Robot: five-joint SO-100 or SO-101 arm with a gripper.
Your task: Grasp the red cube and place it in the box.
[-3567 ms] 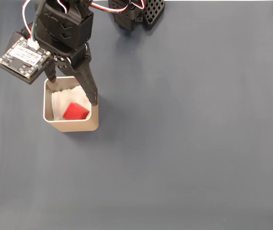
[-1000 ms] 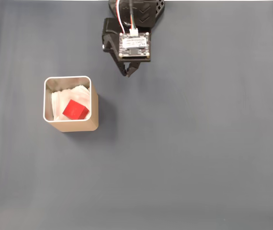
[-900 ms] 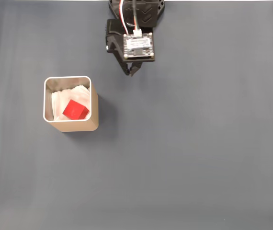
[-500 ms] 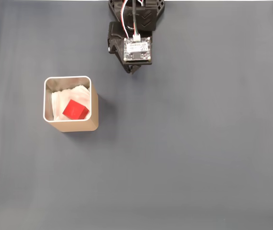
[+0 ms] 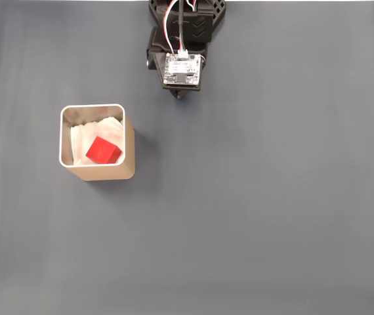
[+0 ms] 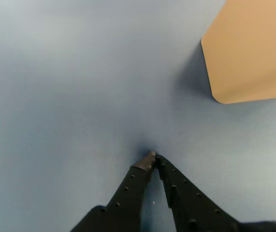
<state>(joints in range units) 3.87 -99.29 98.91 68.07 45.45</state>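
Note:
The red cube lies tilted on the white lining inside the box, a tan square container with a pale rim standing at the left of the fixed view. My gripper is folded back near the arm's base at the top centre, well to the right of the box and apart from it. In the wrist view my gripper has its two black fingertips pressed together over the bare mat, holding nothing. A tan side of the box shows at the upper right of that view.
A dark grey-blue mat covers the whole table. The arm's black base sits at the top edge, with a small circuit board on the wrist.
The arm has swung away from the box to the top centre and folded in. Over the last second the wrist has only shifted slightly. The cube lies still in the box.

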